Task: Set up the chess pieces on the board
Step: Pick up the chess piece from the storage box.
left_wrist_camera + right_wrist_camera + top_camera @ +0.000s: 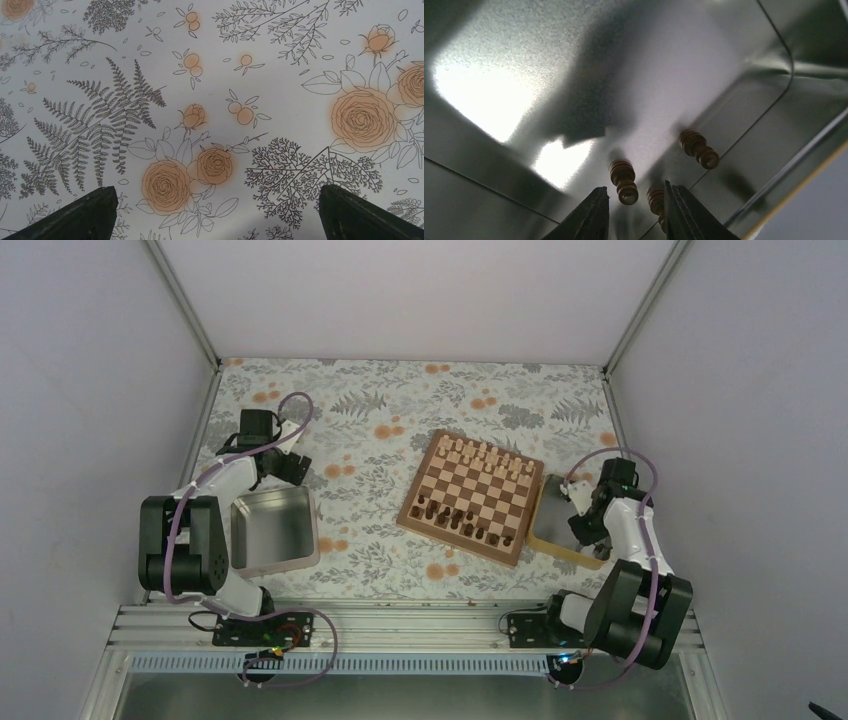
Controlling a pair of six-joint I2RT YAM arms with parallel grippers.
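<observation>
The board (471,495) lies at mid-table, with pale pieces along its far edge and several dark chess pieces (462,521) on its near rows. My right gripper (586,531) reaches down into a shiny metal container right of the board. In the right wrist view three dark pawns stand on the metal floor. One pawn (624,181) sits between the fingers of the right gripper (636,199), with a gap on each side. A second pawn (657,202) is half hidden behind the right finger, and the third pawn (699,149) stands farther off. My left gripper (218,210) hangs open over bare floral cloth.
A grey metal tin (272,530) sits near the left arm, just in front of the left gripper (296,468). The right container has a yellow outside and stands against the board's right side. Enclosure walls stand close on both sides.
</observation>
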